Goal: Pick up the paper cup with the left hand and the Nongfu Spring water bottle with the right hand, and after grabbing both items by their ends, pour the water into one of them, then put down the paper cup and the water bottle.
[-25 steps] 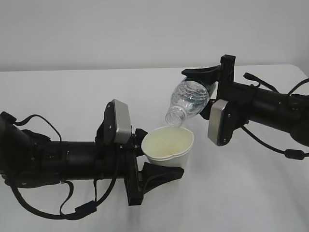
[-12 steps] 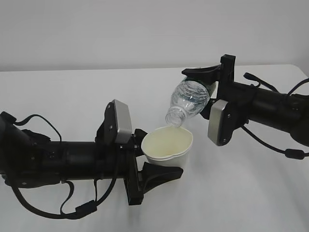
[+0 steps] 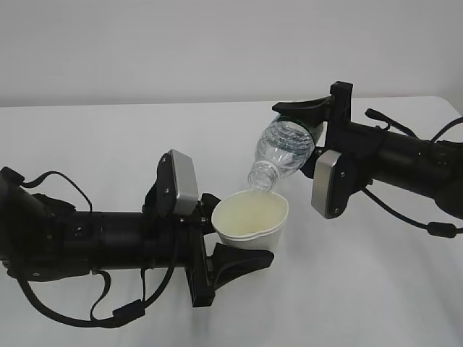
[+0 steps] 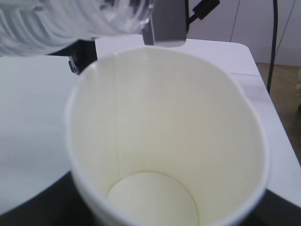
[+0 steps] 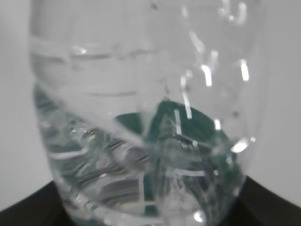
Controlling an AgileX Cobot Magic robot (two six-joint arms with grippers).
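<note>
My left gripper (image 3: 242, 231) is shut on the white paper cup (image 3: 252, 220), with one black finger on each side, and holds it upright just above the table. My right gripper (image 3: 300, 139) is shut on the base end of the Nongfu Spring water bottle (image 3: 283, 148). The bottle tilts down to the left, its open mouth right over the cup's far rim. In the left wrist view the paper cup (image 4: 164, 141) fills the frame with the bottle (image 4: 70, 19) above its rim. I cannot tell whether water lies in the cup. Water and the green label show inside the bottle (image 5: 141, 117).
The white table (image 3: 108, 137) extends around both arms, with its far edge against a pale wall. The right arm's silver-grey plate (image 3: 329, 184) hangs close to the cup's right side. The table's right edge (image 4: 282, 136) shows in the left wrist view.
</note>
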